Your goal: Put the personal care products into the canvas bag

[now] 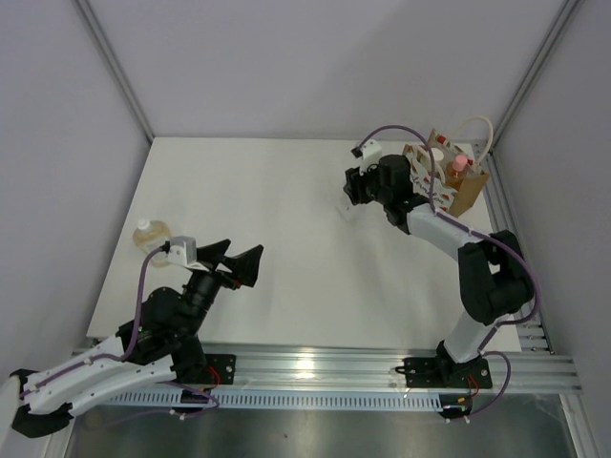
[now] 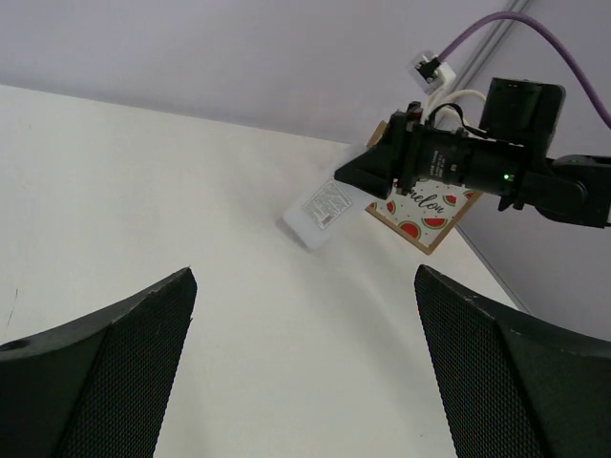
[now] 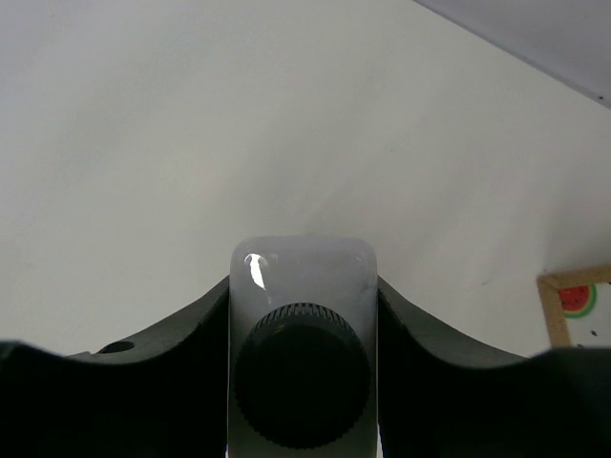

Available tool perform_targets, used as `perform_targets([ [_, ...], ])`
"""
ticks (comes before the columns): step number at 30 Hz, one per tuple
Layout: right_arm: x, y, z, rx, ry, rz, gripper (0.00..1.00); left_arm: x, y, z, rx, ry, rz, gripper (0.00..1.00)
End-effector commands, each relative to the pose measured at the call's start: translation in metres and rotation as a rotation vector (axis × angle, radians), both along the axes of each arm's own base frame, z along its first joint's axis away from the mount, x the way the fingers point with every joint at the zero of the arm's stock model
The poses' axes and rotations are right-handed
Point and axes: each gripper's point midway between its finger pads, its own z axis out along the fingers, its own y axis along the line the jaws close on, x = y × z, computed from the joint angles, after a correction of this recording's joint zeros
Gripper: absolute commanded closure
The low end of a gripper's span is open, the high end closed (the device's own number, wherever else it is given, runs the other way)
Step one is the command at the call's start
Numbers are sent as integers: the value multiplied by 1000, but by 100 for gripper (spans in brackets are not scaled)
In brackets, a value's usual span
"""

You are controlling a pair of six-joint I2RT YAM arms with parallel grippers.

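- Top view: the right gripper is clamped on the white bottle, just left of the canvas bag. It would do well to lift above the rim before swinging right. The left gripper gapes empty near the amber flask.
- Left wrist view: the white bottle slants with its base down-left toward the table. Whether it touches the table cannot be told.
- Right wrist view: the black cap faces the camera, and the long axis runs straight out between the fingers.

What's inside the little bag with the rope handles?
Inside the canvas bag, an orange bottle with a pink cap pokes up, and a cream cap shows beside it. The bag's walls hide whatever lies lower down.
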Motion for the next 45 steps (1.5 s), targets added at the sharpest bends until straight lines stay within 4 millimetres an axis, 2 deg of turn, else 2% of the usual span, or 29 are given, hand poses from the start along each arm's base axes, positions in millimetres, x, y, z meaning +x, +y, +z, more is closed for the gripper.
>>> perform_targets([
  [1, -14, 10, 93, 101, -228, 149, 100, 1, -2, 5, -32, -11, -4, 1],
  [4, -22, -2, 102, 84, -260, 150, 100, 0, -4, 7, -30, -8, -12, 1],
  [7, -28, -2, 115, 89, -263, 160, 100, 0, -6, 8, -28, -9, -21, 1],
  [11, -35, 1, 110, 84, -201, 173, 100, 0, -8, 7, -22, -6, -30, 1],
  [13, -41, 6, 94, 73, -130, 192, 100, -1, -9, 8, -23, -6, -35, 1],
  [18, -49, 15, 73, 21, -59, 179, 100, -1, -8, 7, -25, -6, -29, 1],
  [19, -53, 16, 64, 5, -22, 174, 100, -1, -7, 8, -28, -7, -26, 1],
  [25, -49, 23, 35, -24, 47, 147, 100, 0, -7, 7, -22, -6, -21, 1],
  [27, -49, 25, 31, -14, 53, 148, 94, 0, -6, 7, -24, -7, -20, 1],
  [28, -49, 27, 31, -7, 48, 152, 84, 0, -6, 7, -23, -7, -19, 1],
  [30, -52, 27, 23, -4, 71, 154, 75, 0, -6, 8, -23, -8, -18, 1],
  [31, -48, 30, 28, 11, 42, 157, 66, 0, -6, 8, -23, -8, -18, 1],
  [33, -50, 31, 23, 22, 44, 154, 57, 0, -6, 8, -22, -9, -19, 1],
  [35, -54, 29, 15, 27, 52, 154, 44, 0, -6, 8, -23, -8, -18, 0],
  [36, -53, 29, 17, 39, 40, 146, 41, 0, -6, 8, -24, -9, -21, 1],
  [41, -55, 25, 20, 75, 29, 115, 34, -1, -6, 8, -25, -9, -22, 1],
  [45, -54, 17, 13, 87, 45, 82, 32, 0, -5, 7, -27, -9, -21, 1],
])
